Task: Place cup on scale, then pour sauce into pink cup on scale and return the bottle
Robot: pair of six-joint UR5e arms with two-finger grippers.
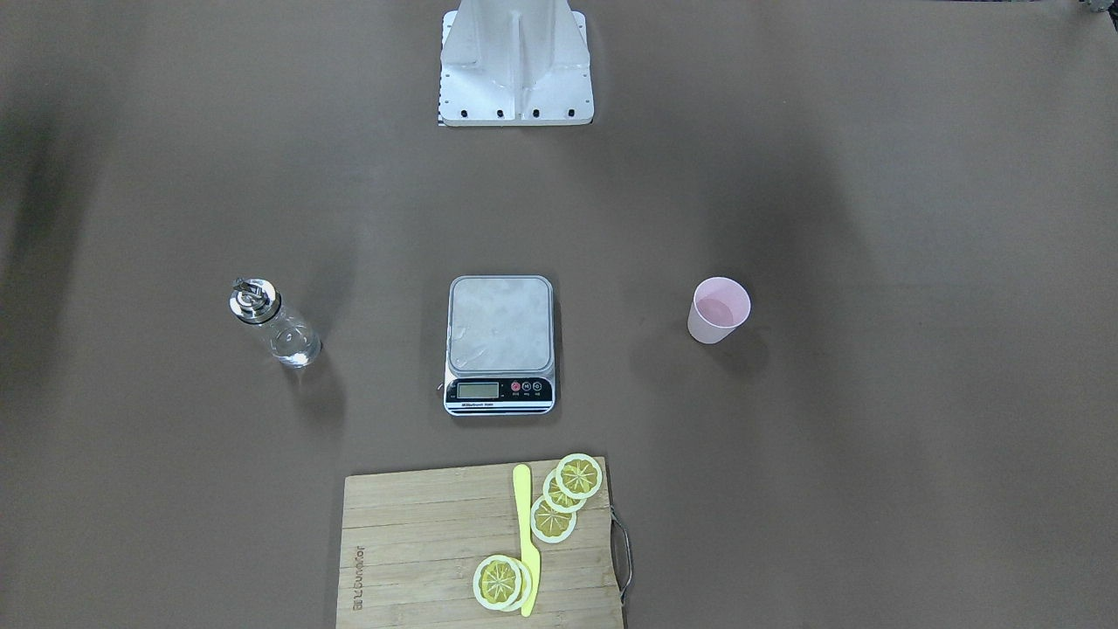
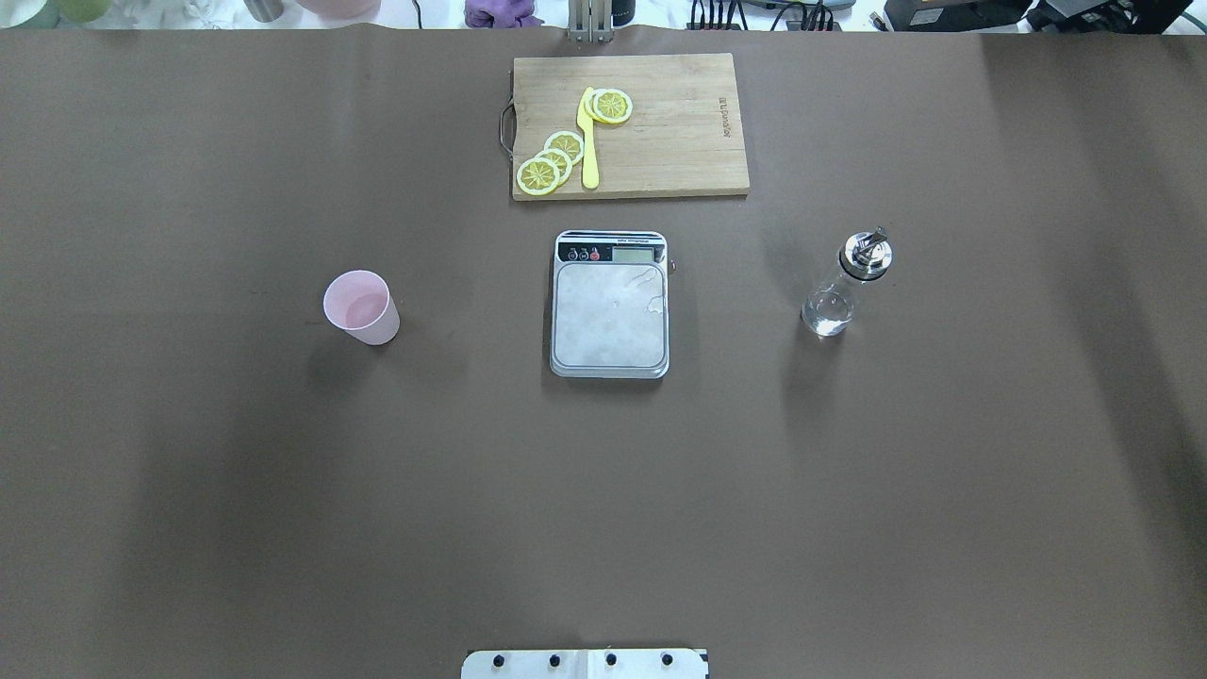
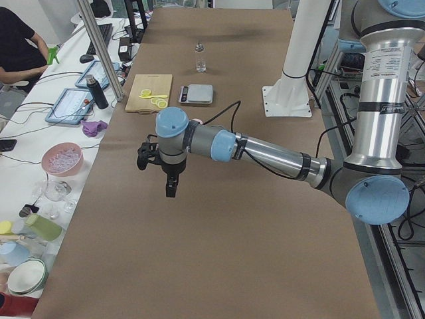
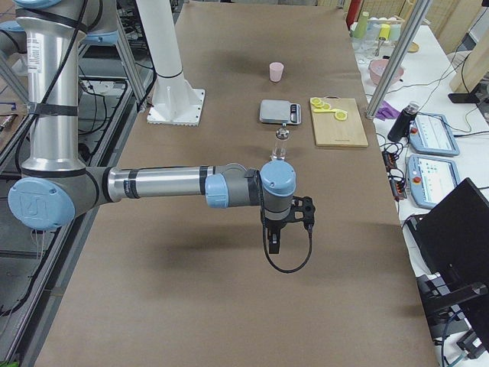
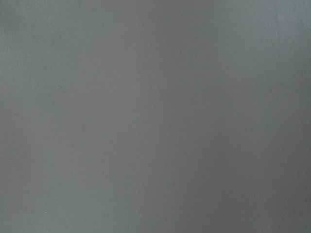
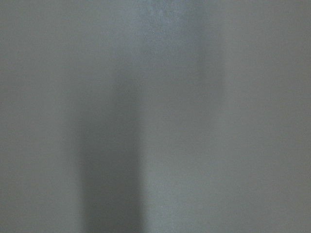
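Note:
The pale pink cup point(image 1: 718, 310) point(image 2: 361, 306) stands upright on the brown table, on my left side of the scale and apart from it. The scale point(image 1: 500, 332) point(image 2: 610, 316) sits in the middle with its steel platform bare. On my right side stands the clear glass bottle point(image 1: 275, 323) point(image 2: 844, 283) with its metal pourer cap. My left gripper point(image 3: 171, 186) hangs above bare table, well short of the cup. My right gripper point(image 4: 273, 241) hangs the same way, short of the bottle point(image 4: 281, 144). Whether either is open or shut, I cannot tell. Both wrist views show only blurred table.
A wooden cutting board point(image 2: 679, 132) with lemon slices point(image 2: 552, 160) and a yellow knife point(image 2: 589, 141) lies beyond the scale. My base plate point(image 1: 515, 79) is at the near edge. Side tables with bowls, tablets and a seated person point(image 3: 16, 50) flank the far edge.

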